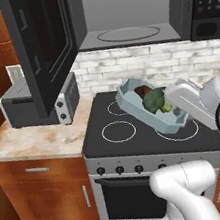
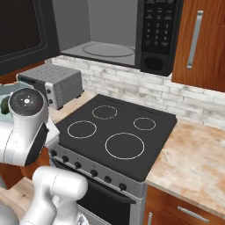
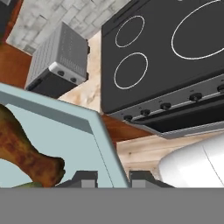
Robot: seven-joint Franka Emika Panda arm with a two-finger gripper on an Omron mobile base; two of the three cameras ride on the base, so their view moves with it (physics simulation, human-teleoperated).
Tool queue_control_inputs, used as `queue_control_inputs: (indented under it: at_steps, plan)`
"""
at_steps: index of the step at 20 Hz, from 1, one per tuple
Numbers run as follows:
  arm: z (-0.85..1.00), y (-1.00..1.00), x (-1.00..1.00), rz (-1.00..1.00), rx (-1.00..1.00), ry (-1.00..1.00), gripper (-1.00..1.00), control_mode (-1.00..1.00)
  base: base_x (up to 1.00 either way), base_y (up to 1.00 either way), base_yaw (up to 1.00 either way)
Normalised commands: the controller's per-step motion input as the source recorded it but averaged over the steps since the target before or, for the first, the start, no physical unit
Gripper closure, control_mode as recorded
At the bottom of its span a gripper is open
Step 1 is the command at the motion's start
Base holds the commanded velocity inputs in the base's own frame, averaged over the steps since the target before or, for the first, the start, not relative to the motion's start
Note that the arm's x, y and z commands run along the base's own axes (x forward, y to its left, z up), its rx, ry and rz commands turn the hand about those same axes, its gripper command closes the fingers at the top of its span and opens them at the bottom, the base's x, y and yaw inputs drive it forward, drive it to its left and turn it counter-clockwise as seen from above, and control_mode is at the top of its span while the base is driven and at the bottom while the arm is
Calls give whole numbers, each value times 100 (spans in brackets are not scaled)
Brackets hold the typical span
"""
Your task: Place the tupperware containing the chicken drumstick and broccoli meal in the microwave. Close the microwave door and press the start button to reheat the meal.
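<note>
Pale blue-green plastic tupperware (image 1: pixel 152 106), shallow, lidless, tilted, held in front of black stove; holds brown chicken drumstick (image 3: pixel 26 151) & dark green broccoli (image 1: pixel 154 100). Gripper (image 3: pixel 113 179) clamps tub's rim wall betw. both fingertips. Black microwave (image 1: pixel 200 0) overhead, its door (image 1: pixel 41 47) swung open. Grey toaster oven (image 2: pixel 55 85) on beige counter (image 1: pixel 36 139), brick backsplash.

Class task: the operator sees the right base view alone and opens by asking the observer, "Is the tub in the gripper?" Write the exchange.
Observer: Yes. In the hand view the gripper has one finger on each side of the tupperware wall.
Operator: Food inside?
Observer: The chicken drumstick and broccoli lie in it.
Operator: Where is it?
Observer: Tilted in the air in front of the stove.
Operator: Door?
Observer: The microwave door stands wide open.
</note>
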Motion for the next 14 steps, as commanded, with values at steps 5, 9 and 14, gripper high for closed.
queue_control_inputs:
  at_steps: [5,9,14]
  plan:
    - [30,0,0,-29,-4,0,100,-100,0,0,0]
    - [27,0,0,-49,-7,0,100,-100,0,0,0]
    - [12,-4,9,-48,-7,-1,100,-100,0,0,0]
